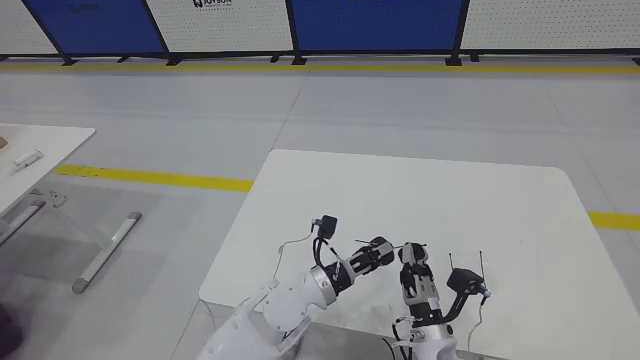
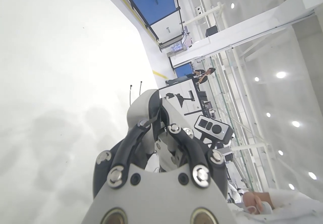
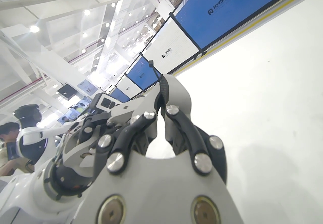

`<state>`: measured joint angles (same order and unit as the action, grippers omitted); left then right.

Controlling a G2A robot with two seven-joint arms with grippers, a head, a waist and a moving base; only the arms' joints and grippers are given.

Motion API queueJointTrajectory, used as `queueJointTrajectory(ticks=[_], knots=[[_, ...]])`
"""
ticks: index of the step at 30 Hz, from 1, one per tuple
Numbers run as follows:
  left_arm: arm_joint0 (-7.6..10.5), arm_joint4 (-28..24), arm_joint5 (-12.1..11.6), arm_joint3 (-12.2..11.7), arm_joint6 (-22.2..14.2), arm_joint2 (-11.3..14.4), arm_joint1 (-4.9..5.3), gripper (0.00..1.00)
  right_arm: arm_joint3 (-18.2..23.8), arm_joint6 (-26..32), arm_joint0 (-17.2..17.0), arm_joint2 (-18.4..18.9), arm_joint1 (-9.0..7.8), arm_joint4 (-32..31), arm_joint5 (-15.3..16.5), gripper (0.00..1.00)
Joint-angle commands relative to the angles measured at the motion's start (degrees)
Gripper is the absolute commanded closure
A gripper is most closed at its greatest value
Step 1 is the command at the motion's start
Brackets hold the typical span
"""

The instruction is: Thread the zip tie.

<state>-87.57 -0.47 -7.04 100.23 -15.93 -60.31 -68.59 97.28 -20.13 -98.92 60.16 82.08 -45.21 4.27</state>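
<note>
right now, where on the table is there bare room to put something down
The far half of the table, up to its far edge, is bare, as is its left side. It's crowded at the near edge: the left gripper meets the right gripper, which holds a zip tie, with two spare zip ties lying beside them.

Bright, even indoor light falls from rows of round white ceiling lamps (image 2: 280, 74). The flat white table top (image 2: 63, 33) glares almost blank on its left side. Wide-angle distortion curves the table's far edge and the long white roof beam (image 2: 252, 31).
</note>
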Motion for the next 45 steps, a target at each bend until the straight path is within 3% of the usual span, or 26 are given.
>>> queueJointTrajectory(ticks=[1, 8, 18, 28, 36, 38, 45], knots=[[-0.04, -0.14, -0.03, 0.07, -0.05, -0.11, 0.05, 1.0, -0.06, 0.6, 0.07, 0.07, -0.02, 0.64, 0.39, 1.0], [0.09, 0.67, 0.82, -0.05, 2.09, 0.05, 0.02, 1.0, 0.28, 1.01, -0.16, 0.86, -0.1, 2.07, 0.33, 1.0], [0.56, 1.04, 1.58, -0.1, 3.64, 0.89, -0.13, 1.0, 0.87, 1.2, -0.63, 1.25, -0.28, 1.78, 1.05, 0.84], [0.75, 0.71, 1.87, 0.09, 3.94, 1.34, -0.17, 1.0, 1.27, 1.15, -1.13, 1.7, -0.51, 1.03, 1.5, 0.95], [0.69, 1.53, 1.59, 0.14, 3.84, 1.8, -0.12, 1.0, 1.74, 1.04, -1.33, 1.78, -0.63, 0.11, 1.42, 0.9], [0.57, 1.98, 1.26, 0.29, 3.67, 1.88, -0.07, 1.0, 1.8, 0.98, -1.36, 1.78, -0.65, -0.04, 1.36, 1.0], [0.06, 2.66, 0.12, 0.67, 3.37, 1.8, 0.12, 1.0, 1.67, 0.91, -1.37, 1.6, -0.71, -1.2, 0.83, 1.0]])
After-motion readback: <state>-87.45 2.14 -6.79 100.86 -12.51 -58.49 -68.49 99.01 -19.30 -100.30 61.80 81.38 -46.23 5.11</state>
